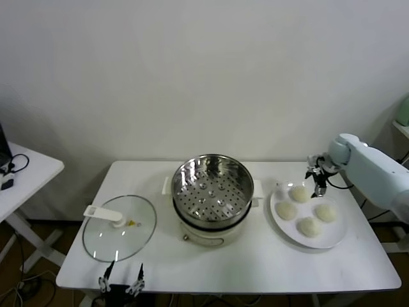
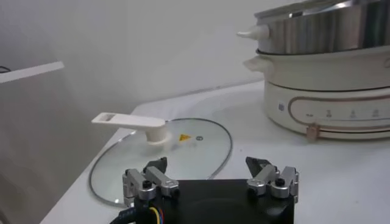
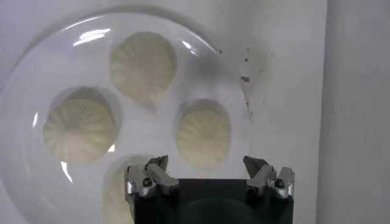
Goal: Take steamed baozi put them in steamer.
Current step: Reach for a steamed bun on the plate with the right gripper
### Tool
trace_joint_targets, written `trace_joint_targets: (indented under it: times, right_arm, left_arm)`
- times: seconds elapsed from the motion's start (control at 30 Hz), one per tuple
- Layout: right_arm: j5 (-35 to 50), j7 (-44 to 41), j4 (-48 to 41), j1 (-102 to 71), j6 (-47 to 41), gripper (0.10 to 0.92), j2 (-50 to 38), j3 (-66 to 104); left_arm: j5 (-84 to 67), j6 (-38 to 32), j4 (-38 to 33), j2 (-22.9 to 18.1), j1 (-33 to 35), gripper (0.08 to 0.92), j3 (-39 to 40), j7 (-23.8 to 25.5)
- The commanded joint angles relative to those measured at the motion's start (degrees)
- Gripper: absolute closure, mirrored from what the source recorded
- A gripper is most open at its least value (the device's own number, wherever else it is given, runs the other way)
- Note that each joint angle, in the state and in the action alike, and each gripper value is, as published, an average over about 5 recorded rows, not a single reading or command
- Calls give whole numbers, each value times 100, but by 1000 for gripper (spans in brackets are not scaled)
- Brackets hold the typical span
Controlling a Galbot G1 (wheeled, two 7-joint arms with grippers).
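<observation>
Several cream-white steamed baozi lie on a white plate (image 1: 335, 240) at the right: one at the back (image 1: 298, 193), one on the left (image 1: 285, 210), one on the right and one nearer the front edge (image 1: 325, 212) (image 1: 308, 226). My right gripper (image 1: 314, 184) hovers open over the plate's far edge. In the right wrist view its jaws (image 3: 206, 165) stand wide apart above one baozi (image 3: 203, 135), with others (image 3: 143, 66) (image 3: 79, 128) beyond on the plate (image 3: 201, 67). The shiny steel steamer (image 1: 211, 188) holds nothing and stands mid-table on its cream cooker base (image 1: 211, 235). My left gripper (image 1: 121, 281) waits open at the table's front edge.
A glass lid (image 1: 119, 228) with a white handle lies flat at the table's left, just beyond the left gripper (image 2: 210, 165). The left wrist view shows the lid (image 2: 183, 152) and the steamer (image 2: 329, 27). A second white table (image 1: 25, 169) stands at far left.
</observation>
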Motion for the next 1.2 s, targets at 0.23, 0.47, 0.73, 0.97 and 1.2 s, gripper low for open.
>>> trace_joint_targets:
  times: [0.23,0.47,0.73,0.97,1.2]
  right_arm:
    - [-493,-51,-700,-337,398,203,411,732]
    - [-698,52,-1006,-322,650,203,613,994]
    - [-792,51,-1103,-312,705,203,699,1012]
    - [-919,64,-1202,-302,732,203,765,1060]
    - [-1036,78,-1225,-315,742,232,770,1097]
  left_arm:
    - [17,-28,59,10,5,177,-10,-12]
    - [23,-43,80,30,6,177,-14,-23]
    - [18,-36,101,52,-15,177,-1,-25]
    - [3,-30,126,71,-47,177,-9,-25]
    - [-2,-30,151,66,-70,177,-4,-25]
